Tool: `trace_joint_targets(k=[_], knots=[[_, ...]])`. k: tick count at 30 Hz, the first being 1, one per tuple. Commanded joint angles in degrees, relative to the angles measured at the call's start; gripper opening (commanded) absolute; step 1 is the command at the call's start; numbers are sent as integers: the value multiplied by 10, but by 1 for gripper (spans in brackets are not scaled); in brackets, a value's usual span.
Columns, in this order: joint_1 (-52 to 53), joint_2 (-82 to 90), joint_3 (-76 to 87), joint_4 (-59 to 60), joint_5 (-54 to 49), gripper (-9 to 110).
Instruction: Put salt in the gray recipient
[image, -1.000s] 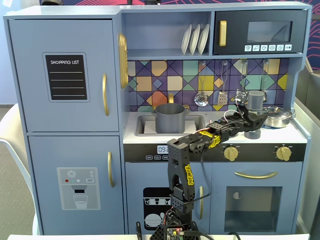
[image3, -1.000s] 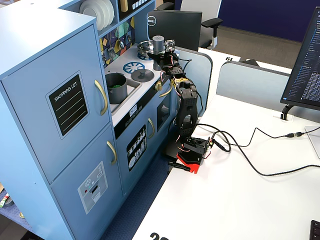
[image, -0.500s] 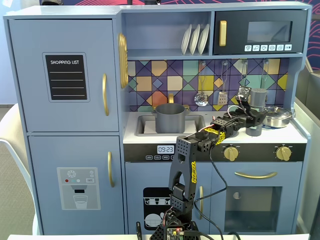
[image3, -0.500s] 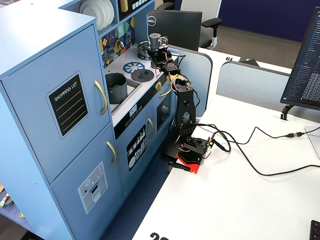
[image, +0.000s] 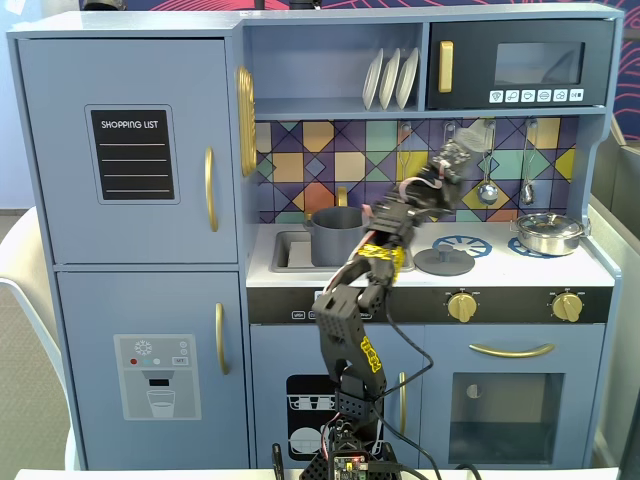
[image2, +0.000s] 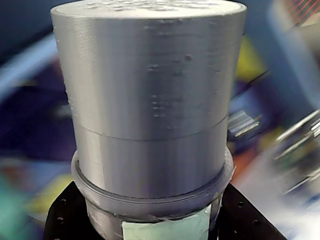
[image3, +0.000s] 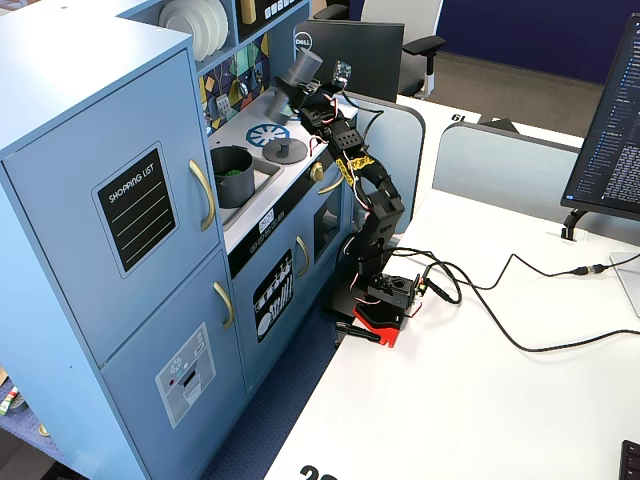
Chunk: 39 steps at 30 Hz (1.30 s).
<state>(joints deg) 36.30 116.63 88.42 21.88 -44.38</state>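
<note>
— Where is the salt shaker (image2: 150, 110)?
— Up in the air above the stove, tilted, clamped in the gripper (image3: 298, 82).
— And the gray pot (image: 335, 234)?
— Standing in the sink (image: 288, 252), well left of the flat lid (image: 446, 261) in the front view.

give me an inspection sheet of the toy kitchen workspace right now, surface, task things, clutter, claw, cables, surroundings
Surface: toy kitchen counter with sink and two printed burners.
Job's things: salt held aloft, tilted, over the stove side; gray recipient stands in the sink, something green inside it in a fixed view.
Clutter: gray lid just in front of the near burner; steel pan at right; utensils hang on the backsplash.
Claw: claw shut on the salt.
Cables: black cables trail across the white desk from the arm's base.
Surroundings: monitor, office chair, partitions.
</note>
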Motion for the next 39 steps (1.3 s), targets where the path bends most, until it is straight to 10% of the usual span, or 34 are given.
trace_joint_targets(k=[1, 19, 30, 39], knots=[[-88, 68, -45, 83, 207, 0], [-355, -31, -157, 163, 779, 0], [-384, -78, -231, 117, 893, 0], [-381, -149, -360, 340, 949, 0]])
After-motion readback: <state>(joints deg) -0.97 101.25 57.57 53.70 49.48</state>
